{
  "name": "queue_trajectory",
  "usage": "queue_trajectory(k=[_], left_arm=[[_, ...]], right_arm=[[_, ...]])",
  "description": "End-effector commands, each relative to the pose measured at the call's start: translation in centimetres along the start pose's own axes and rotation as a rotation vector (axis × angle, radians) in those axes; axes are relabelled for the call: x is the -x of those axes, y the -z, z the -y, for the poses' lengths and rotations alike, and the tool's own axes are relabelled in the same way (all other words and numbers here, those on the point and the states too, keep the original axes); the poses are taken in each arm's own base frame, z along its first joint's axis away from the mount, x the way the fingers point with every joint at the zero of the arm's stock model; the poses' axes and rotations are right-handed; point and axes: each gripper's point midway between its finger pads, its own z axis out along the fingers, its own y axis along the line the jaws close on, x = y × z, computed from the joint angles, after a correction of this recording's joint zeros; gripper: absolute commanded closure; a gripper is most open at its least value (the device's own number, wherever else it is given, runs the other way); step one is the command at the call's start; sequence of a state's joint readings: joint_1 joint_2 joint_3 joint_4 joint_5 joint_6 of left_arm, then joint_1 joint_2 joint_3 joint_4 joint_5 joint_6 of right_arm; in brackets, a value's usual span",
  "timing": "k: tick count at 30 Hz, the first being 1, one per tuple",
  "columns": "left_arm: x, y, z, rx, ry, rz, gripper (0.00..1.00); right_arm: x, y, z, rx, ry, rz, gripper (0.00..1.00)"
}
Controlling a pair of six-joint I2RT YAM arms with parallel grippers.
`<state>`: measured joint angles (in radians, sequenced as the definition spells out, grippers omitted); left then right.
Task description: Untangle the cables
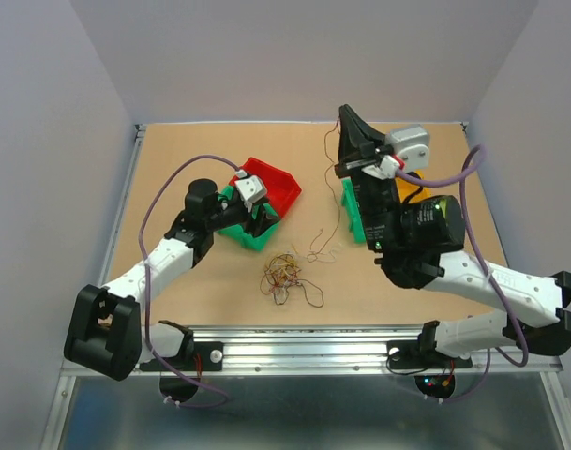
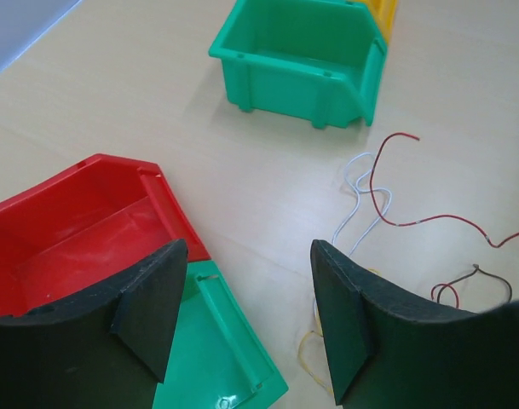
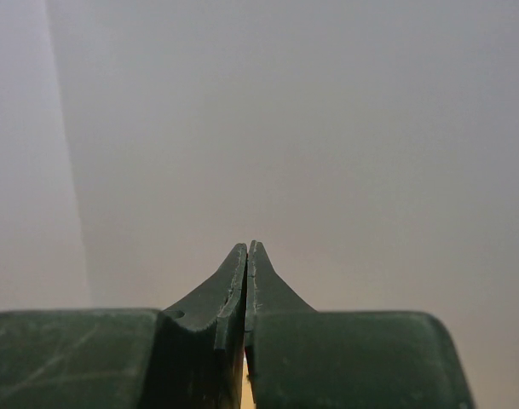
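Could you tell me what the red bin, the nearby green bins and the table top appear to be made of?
Red bin and green bins: apparently moulded plastic, smooth and slightly glossy, with soft highlights and rounded rims. Table top: pale, matte, probably wood or laminate; no grain is clearly visible.

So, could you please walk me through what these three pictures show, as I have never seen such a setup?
The overhead picture shows two robot arms bolted at the near edge of a wooden table. The other two pictures come from cameras on each wrist.

On the table lie a red bin, green bins, a yellow one behind the right arm, and a small tangle of thin cables, with a whitish wire and a red wire trailing from it.

The left tool stands open above the green bin beside the red one and holds nothing. The right tool is raised, pointing at the bare wall; its jaws are shut on a thin red wire.
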<state>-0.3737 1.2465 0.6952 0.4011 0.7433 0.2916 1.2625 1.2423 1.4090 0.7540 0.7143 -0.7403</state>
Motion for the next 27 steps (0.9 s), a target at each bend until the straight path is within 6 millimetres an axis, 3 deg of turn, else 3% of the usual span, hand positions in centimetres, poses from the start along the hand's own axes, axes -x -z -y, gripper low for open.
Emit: queue_trajectory(k=[1,7,8,16,19,27], left_arm=[[2.4,0.7,-1.0,0.063,-0.044,0.073,0.29],[2.3,0.9,-1.0,0.067,-0.052,0.075,0.29],[2.2,0.8,-1.0,0.063,-0.052,0.073,0.29],[2.0,0.6,-0.9,0.051,-0.05,0.068,0.29],[1.9,0.6,-0.8,0.048,-0.049,0.067,0.29],[1.7,0.4,-0.9,0.044,-0.049,0.061,0.29]], right_arm=[[-2.2,-1.2,5.0,-0.179,0.05,-0.043,0.99],[-8.8,-3.2,9.0,-0.255,0.068,-0.101,0.99],[-9.5,-3.6,10.9,-0.288,0.081,-0.105,0.99],[-14.2,-5.1,15.1,-0.311,0.038,-0.16,0.99],[-14.9,-5.7,15.7,-0.305,0.011,-0.176,0.99],[-10.6,-7.9,16.7,-0.311,-0.021,-0.115,0.99]])
